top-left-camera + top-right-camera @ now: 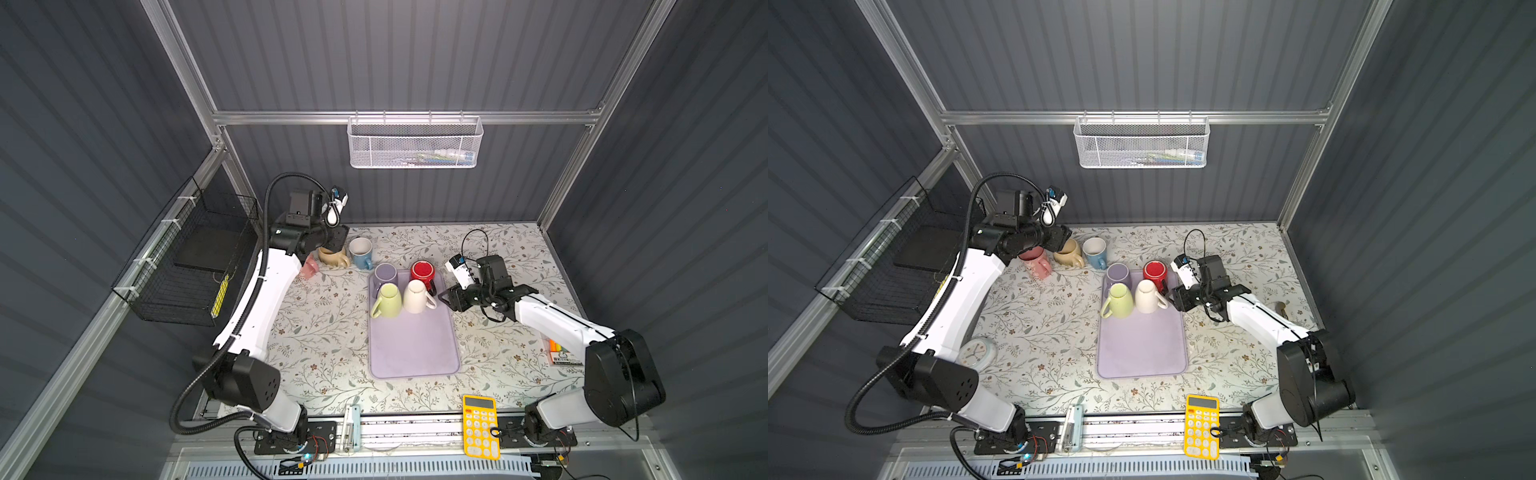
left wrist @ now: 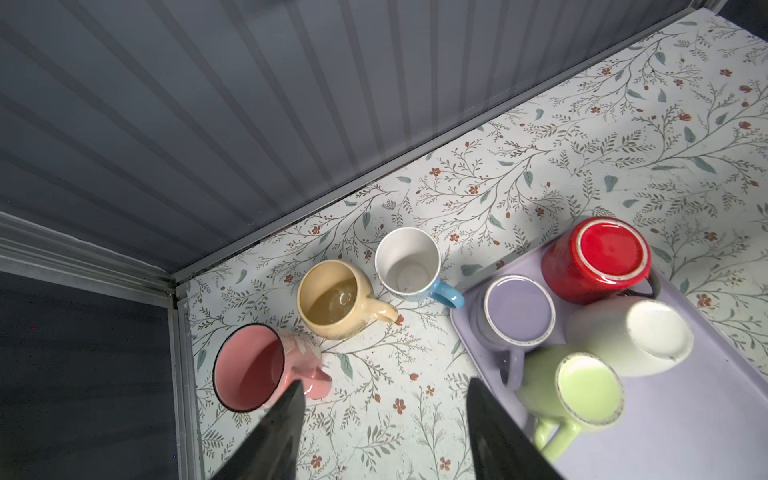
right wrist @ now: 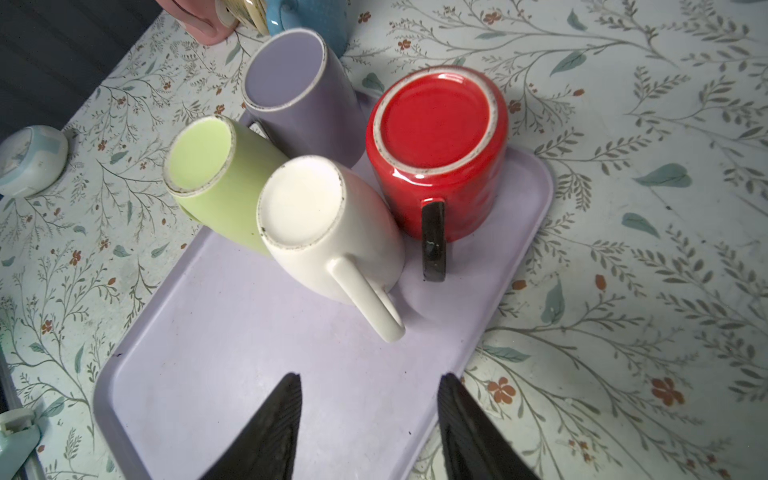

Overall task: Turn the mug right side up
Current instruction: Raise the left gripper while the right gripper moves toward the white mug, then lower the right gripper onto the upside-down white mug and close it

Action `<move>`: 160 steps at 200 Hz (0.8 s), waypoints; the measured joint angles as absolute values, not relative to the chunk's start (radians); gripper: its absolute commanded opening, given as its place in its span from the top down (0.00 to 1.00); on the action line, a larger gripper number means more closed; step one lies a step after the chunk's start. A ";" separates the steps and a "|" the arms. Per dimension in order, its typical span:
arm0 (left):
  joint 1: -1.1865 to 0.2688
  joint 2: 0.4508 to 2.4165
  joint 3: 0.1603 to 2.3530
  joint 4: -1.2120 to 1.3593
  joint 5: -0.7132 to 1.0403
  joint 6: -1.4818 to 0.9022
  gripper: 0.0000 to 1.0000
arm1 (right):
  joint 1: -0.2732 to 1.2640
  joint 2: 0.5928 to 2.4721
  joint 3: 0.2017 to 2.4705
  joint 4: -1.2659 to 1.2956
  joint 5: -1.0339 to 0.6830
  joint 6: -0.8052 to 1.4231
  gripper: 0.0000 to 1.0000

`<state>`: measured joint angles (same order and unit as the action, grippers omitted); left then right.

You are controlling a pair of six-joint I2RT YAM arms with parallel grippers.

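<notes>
Lavender tray (image 3: 249, 374) on the desk has four mugs sitting bottoms-up, bunched at its back end: purple mug (image 3: 286, 70), red mug (image 3: 436, 124), green mug (image 3: 199, 158), white mug (image 3: 307, 208). The right gripper (image 3: 372, 376) hovers near the white mug, jaws spread and empty. The left gripper (image 2: 385, 381) hangs by the upright pink mug (image 2: 249, 368), beige mug (image 2: 332, 299) and blue mug (image 2: 407, 262), jaws apart too.

Robotics lab test cell: grey ribbed panels (image 1: 374, 54) on an aluminium frame (image 1: 403, 117) enclose a floral-covered table (image 1: 324, 332) holding a lavender tray (image 1: 413, 353) of mugs (image 1: 417, 296). A left arm (image 1: 266, 299) and a right arm (image 1: 557, 322) flank the tray, bolted to a rail (image 1: 415, 429) in front of it. A white mesh basket (image 1: 414, 143) hangs on the frame behind the tray.
</notes>
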<state>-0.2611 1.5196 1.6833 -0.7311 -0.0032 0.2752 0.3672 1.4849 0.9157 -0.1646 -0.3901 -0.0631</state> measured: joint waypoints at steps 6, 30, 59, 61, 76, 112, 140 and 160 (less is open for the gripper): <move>-0.261 1.489 1.647 -0.722 0.001 0.275 0.37 | 0.369 1.502 0.925 -0.173 -0.387 -0.072 0.43; -0.261 1.362 1.477 -0.663 0.033 0.273 0.36 | 0.379 1.553 0.955 -0.196 -0.376 -0.099 0.42; -0.261 1.255 1.299 -0.585 0.097 0.255 0.36 | 0.403 1.602 0.996 -0.222 -0.355 -0.135 0.42; -0.261 1.251 1.290 -0.582 0.101 0.253 0.36 | 0.405 1.604 0.997 -0.223 -0.353 -0.136 0.42; -0.261 1.235 1.239 -0.545 0.126 0.246 0.36 | 0.420 1.620 1.018 -0.238 -0.332 -0.150 0.42; -0.261 1.231 1.153 -0.475 0.177 0.238 0.37 | 0.432 1.673 1.076 -0.267 -0.295 -0.169 0.42; -0.261 1.225 1.122 -0.437 0.199 0.239 0.37 | 0.432 1.700 1.105 -0.287 -0.279 -0.174 0.43; -0.261 1.210 1.097 -0.416 0.210 0.239 0.37 | 0.435 1.716 1.119 -0.301 -0.275 -0.178 0.44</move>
<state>-0.2611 1.2098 1.0973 -0.4156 0.2096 0.2386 0.4347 1.7157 1.1194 -0.3008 -0.2752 -0.1776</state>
